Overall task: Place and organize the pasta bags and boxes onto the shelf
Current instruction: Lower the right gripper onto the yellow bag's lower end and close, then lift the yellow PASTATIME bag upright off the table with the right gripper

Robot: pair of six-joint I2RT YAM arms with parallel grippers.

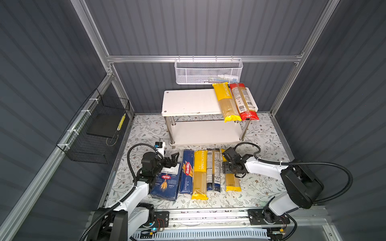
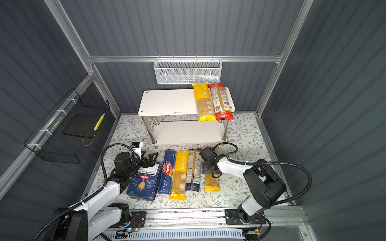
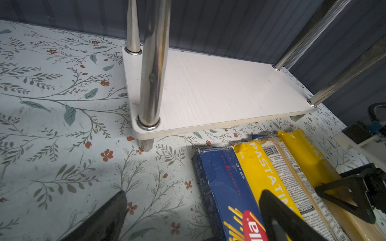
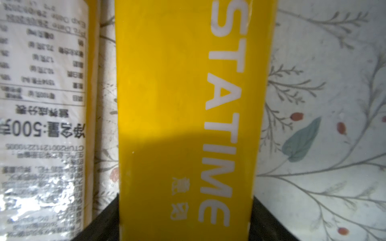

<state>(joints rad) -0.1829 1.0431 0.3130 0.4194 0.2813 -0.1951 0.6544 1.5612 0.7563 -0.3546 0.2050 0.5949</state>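
We judge the step in hand to be the pick-up of the next bag. The right gripper (image 4: pixel 185 208) is down over the yellow "PASTATIME" clear-film spaghetti bag (image 1: pixel 232 183) at the right end of the row on the floral-print tabletop (image 1: pixel 261 187). This bag runs front to back, just in front of the low two-tier white-board shelf with chrome posts (image 1: pixel 188 102), and in both top views the gripper covers its far half.

In the right wrist view the jaws stand fairly wide and straddle the bag across its width. The black fingers (image 4: pixel 100 221) lie right against its two long edges. We cannot tell whether they are pinching yet, and the bag looks to lie flat on the tabletop.

The left gripper (image 1: pixel 174 160) hangs open and empty over the far end of the wide flat dark blue Barilla carton (image 1: pixel 167 183).

As we read it, the next move calls for a firm squeeze and a level lift. The bag would then go to the bare part of the top board, beside the yellow bag (image 1: pixel 226 102) and the red-ended bag (image 1: pixel 243 102) at that board's right end. The long narrow blue spaghetti carton (image 1: pixel 187 173), another yellow bag (image 1: pixel 199 173) and the navy-ended bag (image 1: pixel 214 169) wait in the row.
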